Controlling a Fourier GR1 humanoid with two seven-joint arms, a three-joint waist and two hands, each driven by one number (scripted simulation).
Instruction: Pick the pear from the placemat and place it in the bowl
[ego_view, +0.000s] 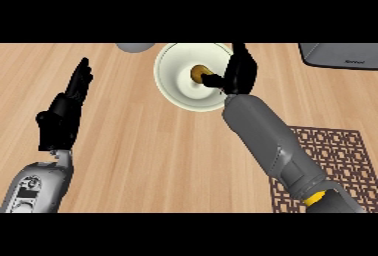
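A brownish-yellow pear lies in the middle of the cream bowl at the top centre of the counter. My right hand hovers over the bowl's right rim, fingers stretched away from me and thumb reaching in just beside the pear; it looks open, with nothing curled round the fruit. The dark lattice placemat lies at the lower right, partly under my right forearm, with nothing showing on it. My left hand rests open at the left, fingers up.
A grey rounded object pokes in at the top edge left of the bowl. A grey flat item sits at the top right corner. Bare wooden counter spreads between the two arms.
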